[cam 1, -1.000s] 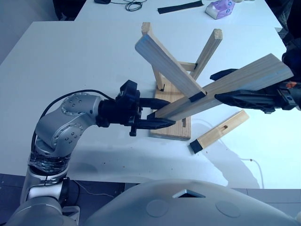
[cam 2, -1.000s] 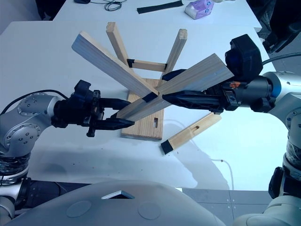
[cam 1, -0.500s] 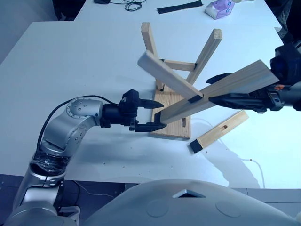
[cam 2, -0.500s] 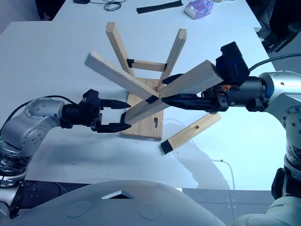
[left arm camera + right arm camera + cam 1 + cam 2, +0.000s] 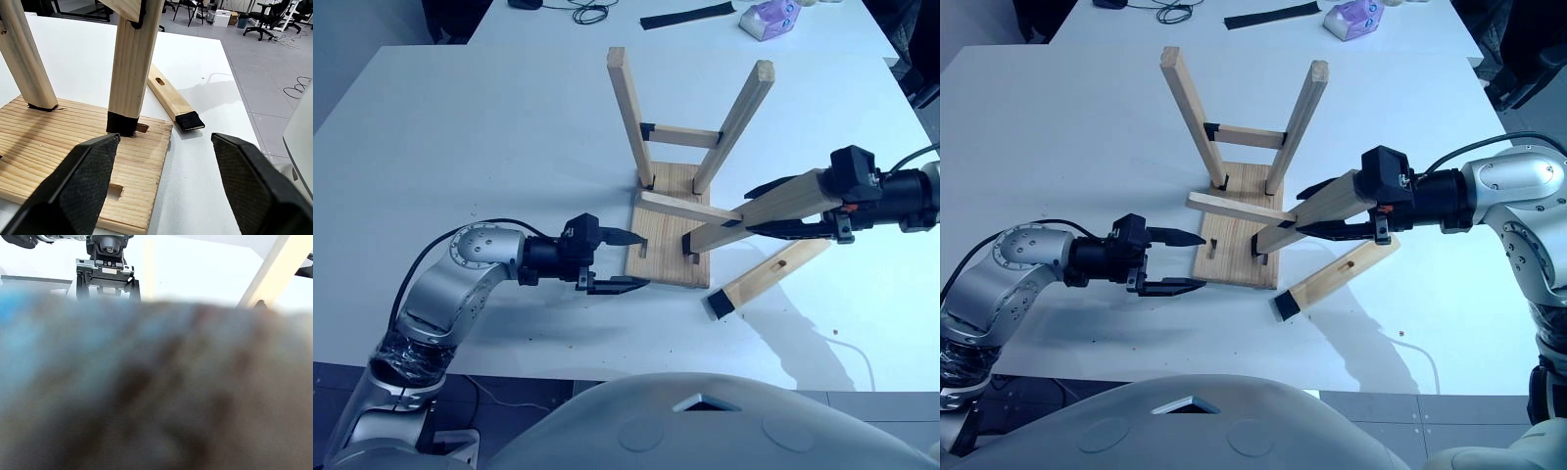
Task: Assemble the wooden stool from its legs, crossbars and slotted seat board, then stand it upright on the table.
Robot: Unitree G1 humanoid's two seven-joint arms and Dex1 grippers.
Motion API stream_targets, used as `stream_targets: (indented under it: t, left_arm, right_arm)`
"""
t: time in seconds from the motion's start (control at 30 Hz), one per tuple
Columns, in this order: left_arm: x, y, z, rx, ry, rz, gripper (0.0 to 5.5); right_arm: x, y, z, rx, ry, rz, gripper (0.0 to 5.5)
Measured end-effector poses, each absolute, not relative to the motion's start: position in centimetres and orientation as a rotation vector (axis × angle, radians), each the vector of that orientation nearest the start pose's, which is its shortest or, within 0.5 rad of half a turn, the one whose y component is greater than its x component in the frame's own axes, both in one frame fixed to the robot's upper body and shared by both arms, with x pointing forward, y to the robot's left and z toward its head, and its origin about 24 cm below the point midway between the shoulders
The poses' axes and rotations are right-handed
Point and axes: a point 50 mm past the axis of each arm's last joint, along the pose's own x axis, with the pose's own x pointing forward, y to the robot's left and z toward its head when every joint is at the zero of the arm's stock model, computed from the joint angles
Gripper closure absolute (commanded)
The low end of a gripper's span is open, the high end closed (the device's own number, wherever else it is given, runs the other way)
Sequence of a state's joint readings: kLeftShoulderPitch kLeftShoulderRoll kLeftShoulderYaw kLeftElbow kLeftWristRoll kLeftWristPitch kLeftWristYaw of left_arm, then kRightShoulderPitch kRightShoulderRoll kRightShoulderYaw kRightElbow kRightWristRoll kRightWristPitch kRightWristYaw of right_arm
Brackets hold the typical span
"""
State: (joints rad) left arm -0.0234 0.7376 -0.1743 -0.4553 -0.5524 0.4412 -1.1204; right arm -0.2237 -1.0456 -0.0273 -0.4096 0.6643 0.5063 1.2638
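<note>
The slotted seat board (image 5: 668, 257) lies flat on the white table. Two legs (image 5: 631, 113) (image 5: 736, 119) joined by a crossbar (image 5: 683, 136) stand up from its far side. My right gripper (image 5: 749, 209) is shut on another leg, tilted low, whose black tip (image 5: 122, 123) touches the board at a near slot. Its crossbar lies across above the board. My left gripper (image 5: 612, 261) is open just off the board's near left corner, holding nothing. A loose slotted bar (image 5: 769, 277) lies right of the board.
A tissue pack (image 5: 771, 18), a black strip (image 5: 688, 15) and cables (image 5: 592, 10) lie on the far table. A thin white cable (image 5: 854, 351) runs near the table's front right edge. The table's left half is bare.
The right gripper has lowered the leg with its crossbar from above the board until the leg's tip meets the near slot. The left gripper has drawn back from the leg's lower end, toward the left.
</note>
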Motion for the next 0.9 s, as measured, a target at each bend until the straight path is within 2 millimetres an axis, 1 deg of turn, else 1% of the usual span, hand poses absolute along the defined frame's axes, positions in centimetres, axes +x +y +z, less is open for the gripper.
stream_targets:
  t: [0.33, 0.9]
  left_arm:
    - [19.04, 15.18, 10.37, 0.122, 0.27, -1.455, 2.03]
    - [18.64, 14.88, 10.37, 0.093, 0.236, -1.388, 2.03]
  right_arm:
    - [22.3, -20.48, 18.97, -0.417, 0.3, 1.449, 3.46]
    - [22.15, -20.75, 19.49, -0.43, 0.339, 1.467, 3.46]
